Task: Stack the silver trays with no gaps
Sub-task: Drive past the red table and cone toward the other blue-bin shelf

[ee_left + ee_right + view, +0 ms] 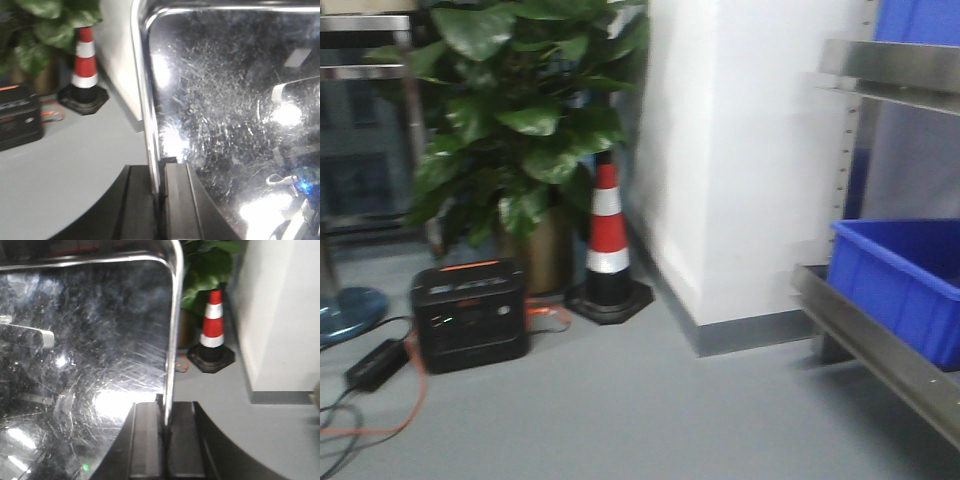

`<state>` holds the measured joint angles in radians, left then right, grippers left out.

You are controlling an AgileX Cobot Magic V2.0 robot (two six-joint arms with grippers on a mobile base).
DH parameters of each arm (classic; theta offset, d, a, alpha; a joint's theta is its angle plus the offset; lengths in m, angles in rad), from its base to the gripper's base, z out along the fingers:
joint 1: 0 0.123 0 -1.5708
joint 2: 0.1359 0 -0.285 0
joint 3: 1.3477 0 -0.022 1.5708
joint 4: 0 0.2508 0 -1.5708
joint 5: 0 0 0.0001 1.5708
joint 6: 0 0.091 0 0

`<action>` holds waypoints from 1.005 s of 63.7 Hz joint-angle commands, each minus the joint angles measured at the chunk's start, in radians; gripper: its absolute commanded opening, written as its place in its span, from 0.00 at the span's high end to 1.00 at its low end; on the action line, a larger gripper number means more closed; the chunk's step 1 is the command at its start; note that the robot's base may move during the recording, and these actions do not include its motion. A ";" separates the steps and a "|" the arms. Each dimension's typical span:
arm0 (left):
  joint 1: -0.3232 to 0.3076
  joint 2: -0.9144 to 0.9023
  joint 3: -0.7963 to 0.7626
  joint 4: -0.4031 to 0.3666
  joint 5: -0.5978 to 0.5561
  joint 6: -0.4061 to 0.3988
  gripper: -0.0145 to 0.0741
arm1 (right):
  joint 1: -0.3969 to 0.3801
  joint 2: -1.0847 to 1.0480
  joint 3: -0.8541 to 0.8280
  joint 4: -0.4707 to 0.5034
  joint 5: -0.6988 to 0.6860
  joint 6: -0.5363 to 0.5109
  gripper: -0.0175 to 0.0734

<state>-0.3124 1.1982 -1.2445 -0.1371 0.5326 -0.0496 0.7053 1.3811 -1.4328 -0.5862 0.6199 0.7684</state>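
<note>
Left gripper point(159, 172): two black fingers closed on the left rim of a shallow, mirror-shiny stainless-steel tray point(225, 110) with rounded corners, which stands on edge and fills the right of that wrist view.

Right gripper point(165, 410): black fingers likewise pinched on the right rim of a scratched stainless-steel tray point(85, 340). Whether it is the same tray cannot be told.

Writing: none legible.

Far floor: orange-and-white striped traffic cone point(607, 245) on a black base. Green leafy potted plant point(520, 110) just left of it. Black boxy power unit point(470, 315) with orange trim, nearer.

Right: white pillar point(740, 150). Blue plastic bin point(900, 285) on a steel shelf rail point(880, 350), contents hidden.
</note>
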 commanded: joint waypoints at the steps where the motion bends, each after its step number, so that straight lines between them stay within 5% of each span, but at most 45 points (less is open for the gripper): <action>1: -0.018 -0.009 -0.015 -0.058 -0.028 0.012 0.86 | 0.016 -0.008 -0.008 0.019 -0.135 -0.012 0.89; 64: -0.018 -0.009 -0.015 -0.058 -0.028 0.012 0.86 | 0.016 -0.008 -0.008 0.019 -0.135 -0.012 0.89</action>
<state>-0.3124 1.1982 -1.2445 -0.1371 0.5326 -0.0496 0.7053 1.3795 -1.4328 -0.5880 0.6154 0.7684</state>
